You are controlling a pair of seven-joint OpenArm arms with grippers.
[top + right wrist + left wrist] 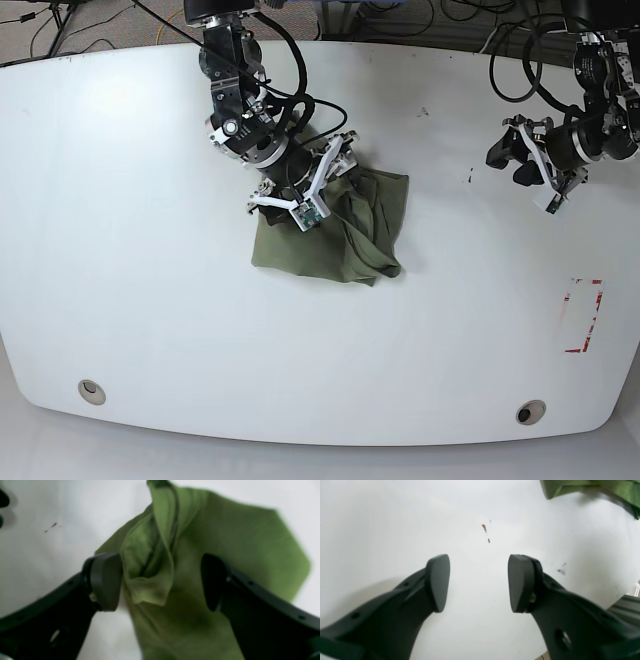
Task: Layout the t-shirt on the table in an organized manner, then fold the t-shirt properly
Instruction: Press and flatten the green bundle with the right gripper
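Jaws of both grippers gape: right gripper (161, 580) over the t-shirt (345, 235), left gripper (478, 582) above bare table (150, 300).

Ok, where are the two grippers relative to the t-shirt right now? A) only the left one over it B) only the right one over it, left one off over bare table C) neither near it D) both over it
B: the right gripper hangs open over the bunched t-shirt, while the left gripper, also open, hangs over bare table well to the side of it.
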